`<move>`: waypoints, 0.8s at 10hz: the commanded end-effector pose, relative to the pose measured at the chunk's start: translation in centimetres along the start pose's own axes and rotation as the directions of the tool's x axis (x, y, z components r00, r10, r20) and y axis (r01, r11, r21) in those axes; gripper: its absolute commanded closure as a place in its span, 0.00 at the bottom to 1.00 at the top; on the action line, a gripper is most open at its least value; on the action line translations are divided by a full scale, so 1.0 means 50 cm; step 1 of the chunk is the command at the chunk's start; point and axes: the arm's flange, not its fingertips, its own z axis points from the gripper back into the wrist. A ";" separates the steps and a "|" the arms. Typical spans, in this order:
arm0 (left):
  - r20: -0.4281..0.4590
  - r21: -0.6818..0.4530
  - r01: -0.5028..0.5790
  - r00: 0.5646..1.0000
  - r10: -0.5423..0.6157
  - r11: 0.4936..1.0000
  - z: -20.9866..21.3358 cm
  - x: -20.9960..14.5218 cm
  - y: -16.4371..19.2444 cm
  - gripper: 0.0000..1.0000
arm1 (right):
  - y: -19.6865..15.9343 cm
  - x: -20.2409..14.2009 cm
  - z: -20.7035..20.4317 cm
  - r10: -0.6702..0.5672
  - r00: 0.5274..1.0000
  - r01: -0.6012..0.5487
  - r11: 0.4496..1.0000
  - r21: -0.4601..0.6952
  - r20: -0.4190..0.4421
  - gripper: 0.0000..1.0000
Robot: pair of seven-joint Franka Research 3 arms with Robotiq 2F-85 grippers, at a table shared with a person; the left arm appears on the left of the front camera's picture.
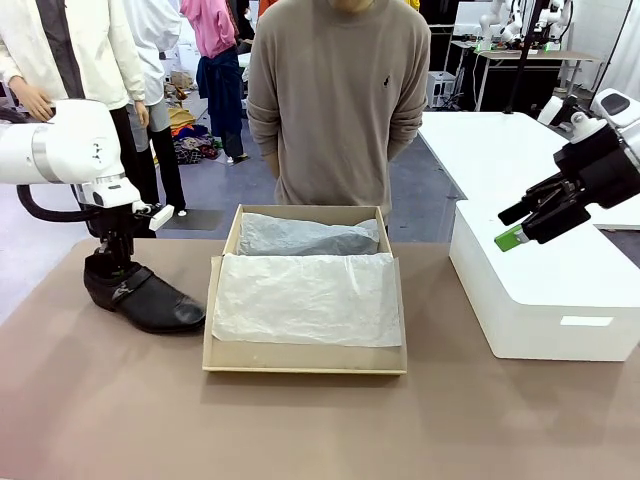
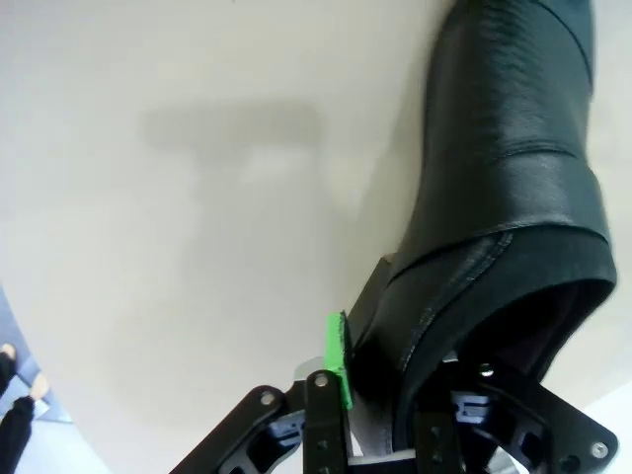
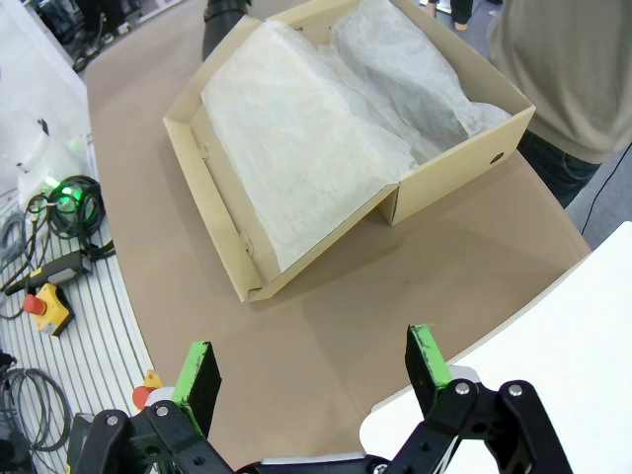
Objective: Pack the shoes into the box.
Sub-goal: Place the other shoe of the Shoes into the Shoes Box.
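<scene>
A brown-topped table (image 1: 120,410) spreads between the robot and a person (image 1: 340,90) in a taupe sweater, who stands at the far edge, directly behind the packing. At the robot's right a large white box (image 1: 540,300) sits on the table, well apart from the footwear. At centre lies the brown cardboard box (image 1: 232,236), open, its hinged lid (image 1: 300,358) folded down flat toward the robot. White tissue paper (image 1: 300,295) covers the inside of the lid, and more of it, crumpled, fills the tray behind. Whether anything lies under that crumpled paper cannot be told. To the box's left, near it but not touching, one glossy black shoe (image 1: 150,300) stands on its sole on the table, outside the box, toe angled toward the box. The left gripper (image 1: 115,255) comes straight down on the shoe's heel end. Seen from the left wrist camera, its jaws are drawn in narrow over the back wall of the shoe (image 2: 504,178): one finger's green pad (image 2: 339,357) lies against the outside of the heel and the other finger reaches into the opening, so the leather is pinched between them. The right gripper (image 1: 510,225) hangs in the air above the white box's near-left end, jaws spread wide with nothing between them; its own camera looks down at the open cardboard box (image 3: 464,148) and bare tabletop
</scene>
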 end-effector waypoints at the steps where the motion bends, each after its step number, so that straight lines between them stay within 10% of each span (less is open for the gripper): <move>1: 0.007 0.008 0.010 1.000 -0.010 1.000 0.004 -0.008 0.004 1.00 | -0.005 0.001 -0.003 0.022 0.999 -0.022 1.000 0.011 0.030 0.00; 8: -0.038 0.051 -0.092 0.995 0.094 0.995 0.066 -0.052 -0.007 1.00 | -0.005 0.001 -0.003 0.022 0.999 -0.022 1.000 0.011 0.030 0.00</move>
